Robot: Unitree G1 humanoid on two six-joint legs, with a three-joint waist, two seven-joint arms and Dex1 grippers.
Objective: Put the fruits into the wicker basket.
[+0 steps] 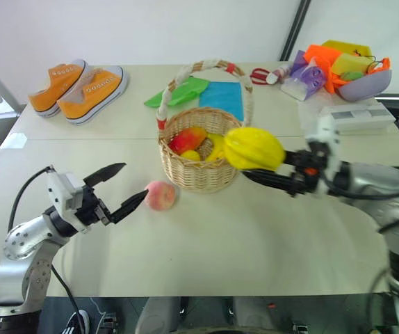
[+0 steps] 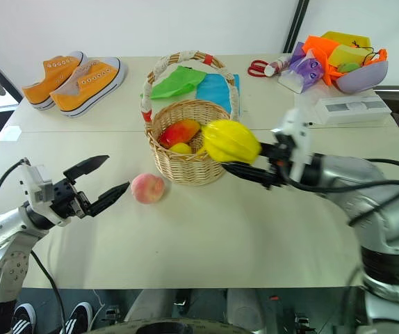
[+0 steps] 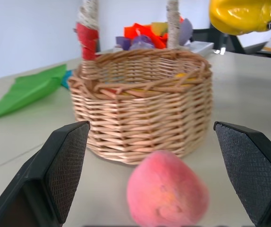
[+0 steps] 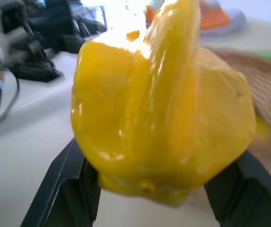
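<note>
The basket [image 1: 201,156] stands near the middle of the table [image 1: 255,236], its arched handle wrapped in white with red bands. Inside it lie a red-and-yellow fruit [image 1: 188,139] and a smaller yellow one [image 1: 191,155]. The right gripper [image 1: 255,167] has its two black fingers clamped on the ridged yellow fruit [image 1: 254,148], one finger on each side of it, and holds it in the air at the basket's right rim, above the table. The peach [image 1: 160,195] lies on the table just left of the basket's base, close to the wicker wall but not touching it. The left gripper [image 1: 126,186] is on the far side of the peach from the basket, its fingers spread wide but not fully and holding nothing; the lower fingertip [image 1: 140,197] is just beside the peach, and whether it touches cannot be told. A pair of orange sneakers [image 1: 81,87] sits well to the left of and behind the basket, and green and blue paper sheets [image 1: 220,97] lie right behind it. A purple bowl [image 1: 365,85] with bright clutter is far behind it to the right.
</note>
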